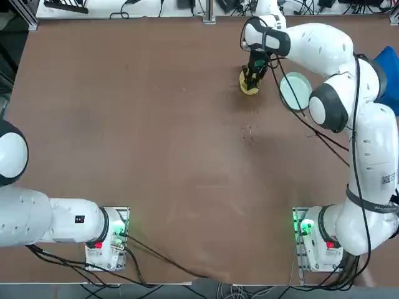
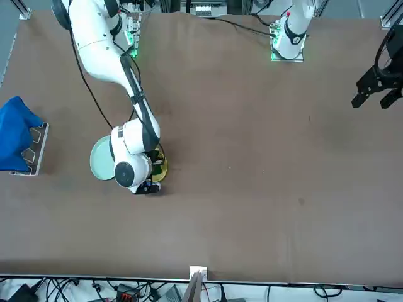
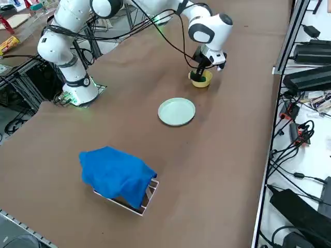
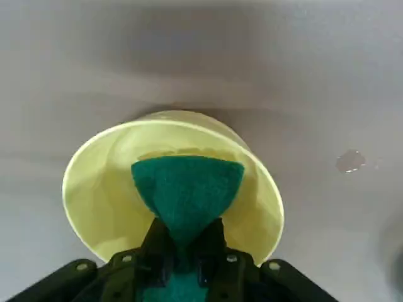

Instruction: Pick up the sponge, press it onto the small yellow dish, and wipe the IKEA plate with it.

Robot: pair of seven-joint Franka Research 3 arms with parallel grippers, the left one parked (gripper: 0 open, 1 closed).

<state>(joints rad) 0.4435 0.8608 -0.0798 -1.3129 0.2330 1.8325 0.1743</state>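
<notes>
My right gripper (image 4: 184,267) is shut on the sponge (image 4: 187,189), pinching its dark green face so it narrows between the fingers. The sponge sits down inside the small yellow dish (image 4: 101,182), touching its inner surface. From overhead, the gripper (image 1: 251,80) stands directly over the yellow dish (image 1: 247,88) near the far edge of the table. The pale mint IKEA plate (image 1: 295,90) lies beside the dish, to its right, with nothing on it. From the side, the gripper (image 3: 199,72) reaches down into the dish (image 3: 201,80), and the plate (image 3: 177,111) lies nearer the camera.
A blue cloth (image 3: 116,174) covers a small stand near the table's right edge, beyond the plate. A few small crumbs (image 1: 249,131) lie on the brown tabletop nearer the robot than the dish. My arm's cable (image 1: 318,131) hangs over the plate's near side.
</notes>
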